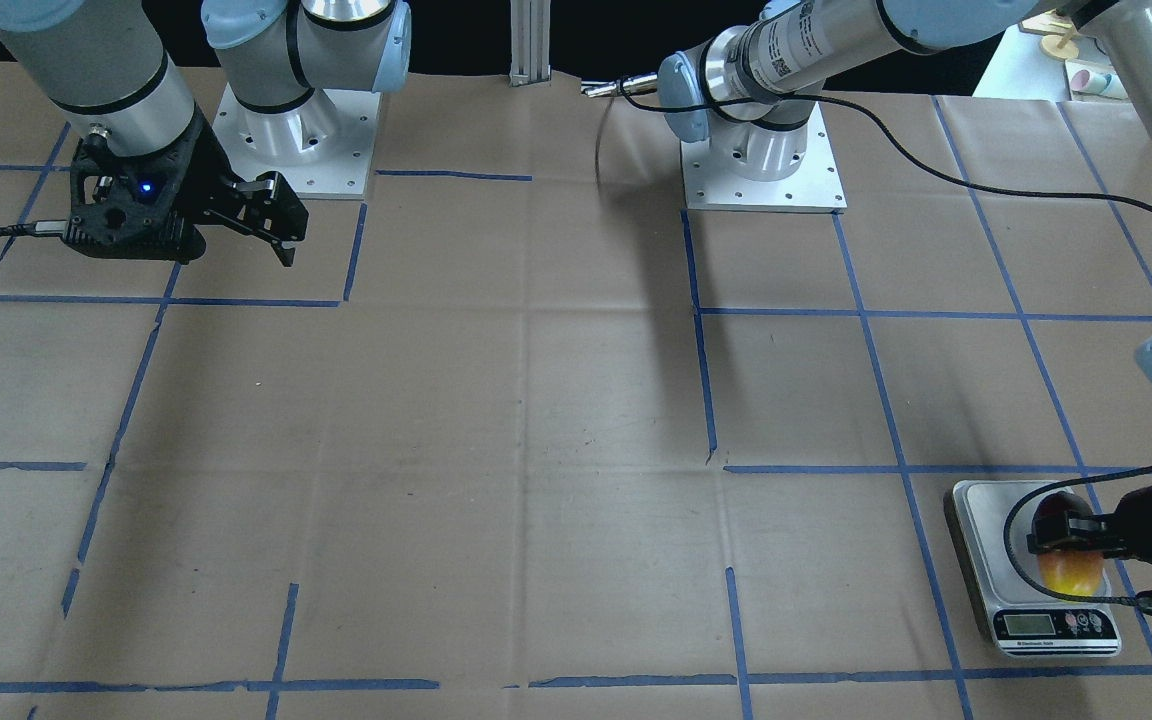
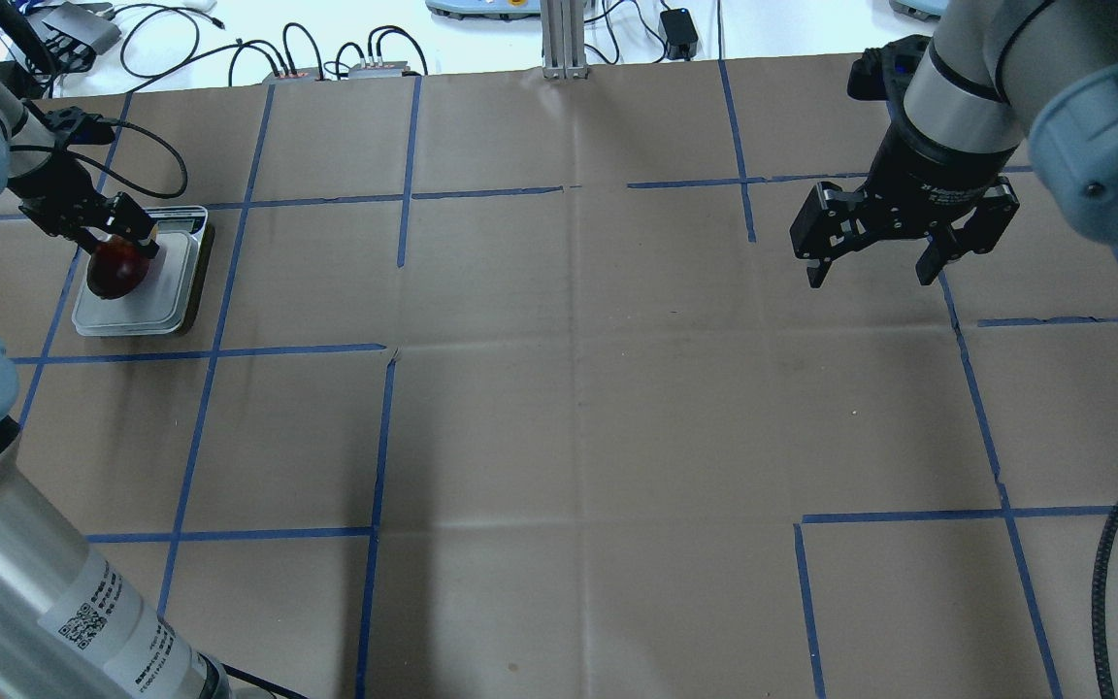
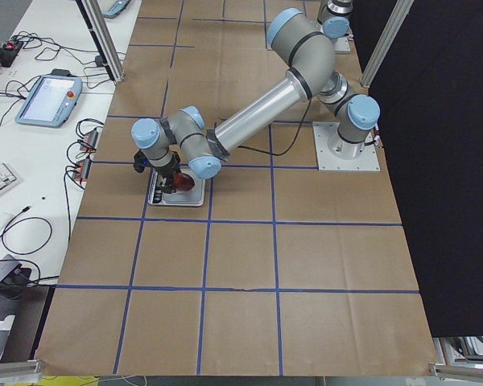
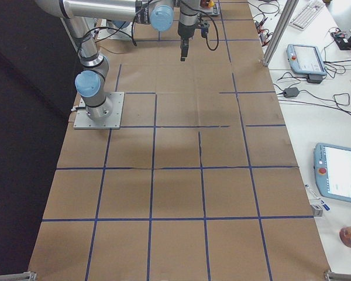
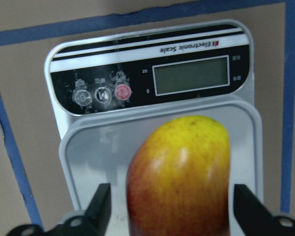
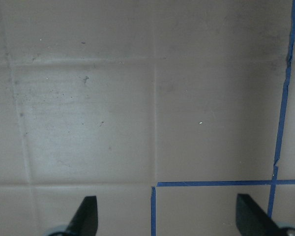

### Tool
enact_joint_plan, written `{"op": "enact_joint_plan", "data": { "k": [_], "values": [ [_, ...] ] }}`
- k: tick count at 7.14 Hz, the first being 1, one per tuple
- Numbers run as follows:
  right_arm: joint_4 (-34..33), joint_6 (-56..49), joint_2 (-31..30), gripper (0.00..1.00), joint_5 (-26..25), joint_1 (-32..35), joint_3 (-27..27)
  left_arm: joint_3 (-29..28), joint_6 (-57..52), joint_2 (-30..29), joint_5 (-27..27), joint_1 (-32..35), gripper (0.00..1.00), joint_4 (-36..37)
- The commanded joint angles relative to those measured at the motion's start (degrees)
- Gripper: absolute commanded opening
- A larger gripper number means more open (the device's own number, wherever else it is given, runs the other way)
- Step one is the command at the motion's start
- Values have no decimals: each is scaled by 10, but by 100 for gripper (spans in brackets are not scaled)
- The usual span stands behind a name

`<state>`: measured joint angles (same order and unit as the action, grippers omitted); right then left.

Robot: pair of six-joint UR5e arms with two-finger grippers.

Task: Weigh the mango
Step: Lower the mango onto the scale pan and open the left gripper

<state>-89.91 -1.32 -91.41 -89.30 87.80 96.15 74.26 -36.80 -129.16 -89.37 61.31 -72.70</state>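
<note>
mango [image 5: 179, 177] of smooth oval form, yellow at the end nearest the display and shading through orange to red towards the wrist camera, lies on the pale grey plate of a rectangular silver digital scale [image 5: 98, 152]. the scale has a black control panel with three round buttons and a grey display; no reading can be made out on it. it stands on the brown paper-covered table [image 2: 569, 388], which is marked in squares with blue tape, far over on the robot's left side.

the left gripper [image 5: 172, 196] straddles the fruit with its black fingers spread. in the wrist view a strip of plate shows between one finger and the mango's skin, while the other finger sits just beside the skin, so the fruit looks let go rather than squeezed.

the right gripper [image 2: 871, 277] hangs above bare paper on the robot's right side, well apart from the scale, with its fingers spread wide and nothing between them.
</note>
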Motion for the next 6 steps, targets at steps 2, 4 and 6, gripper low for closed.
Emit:
{"op": "enact_joint_plan", "data": {
  "k": [2,4,6],
  "values": [
    [0,0,0,100,0,0,0,46,43,116,2,24,100,-41],
    [0,0,0,100,0,0,0,119,174,241,2,93,100,-41],
    [0,0,0,100,0,0,0,163,313,333,2,177,100,-121]
  ]
}}
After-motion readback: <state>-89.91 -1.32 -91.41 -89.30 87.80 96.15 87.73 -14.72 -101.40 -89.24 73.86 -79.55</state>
